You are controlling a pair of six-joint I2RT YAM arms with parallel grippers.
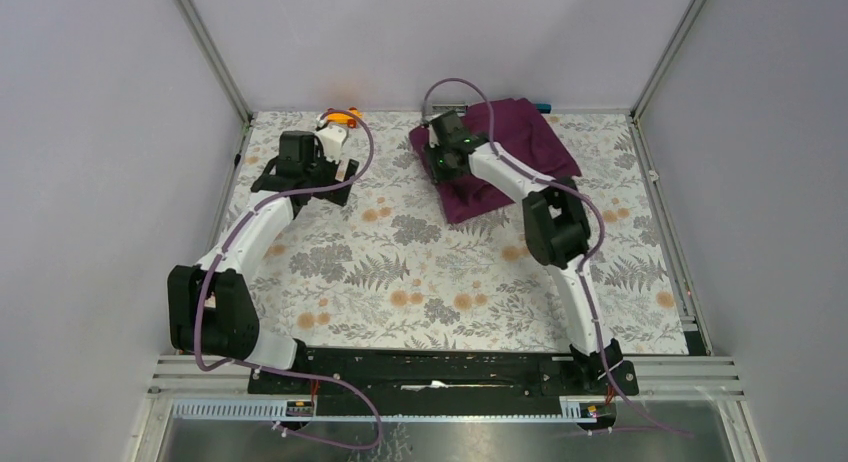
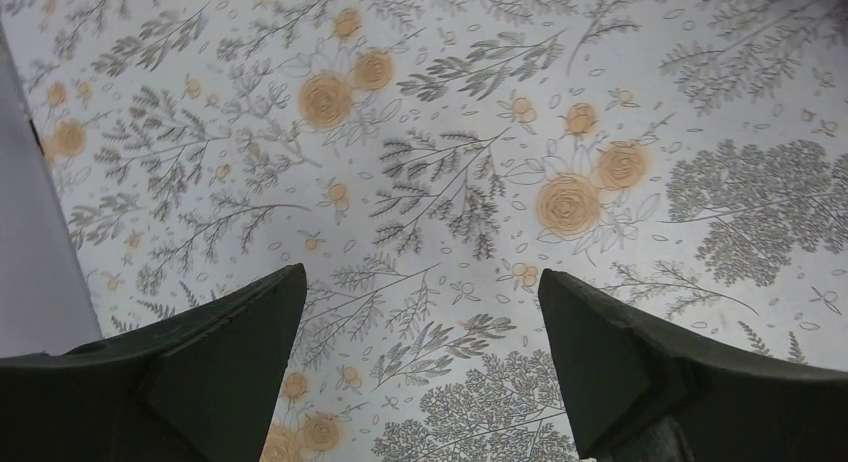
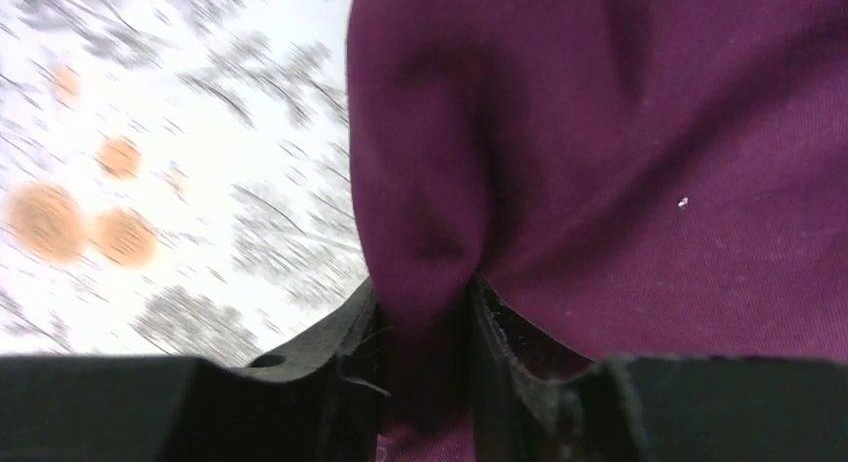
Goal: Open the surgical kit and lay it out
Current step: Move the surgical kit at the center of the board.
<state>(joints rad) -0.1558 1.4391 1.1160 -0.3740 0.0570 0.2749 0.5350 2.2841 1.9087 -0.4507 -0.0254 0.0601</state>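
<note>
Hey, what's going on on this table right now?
The right end effector has a fold of the purple cloth pinched between its fingers at the far side of the table. The cloth lies loosely on the table, not wrapped into a bundle. The left end effector is open over the flowered tablecloth, off to the left, holding nothing.
</note>
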